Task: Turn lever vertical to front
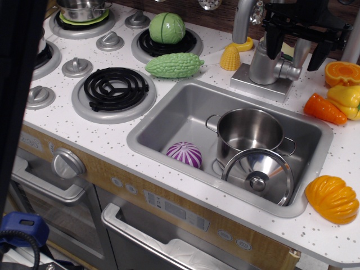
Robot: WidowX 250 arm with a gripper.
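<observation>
Presently the lever (291,71) is the short grey stub on the right side of the faucet base (264,70), behind the sink (169,118), pointing up, roughly vertical. I judge it rigid moulded plastic, light, smooth and likely slippery, pivoting on a stiff toy joint; best contact is near its free tip, pushed from one side rather than pinched.

My gripper (295,48) hangs above the faucet, dark fingers (274,42) spread wide and straddling the base, holding nothing. Whether a finger touches the lever I cannot tell.

Containers: the sink holds a steel pot (250,132), apparently empty, its lid (259,174) leaning against it, and a purple striped ball (184,154) at left. Another pot (81,8) sits on the back burner; contents not visible.

On the counter: corn (229,57) beside the faucet, carrot (324,109) and yellow pepper (347,100) at right.
</observation>
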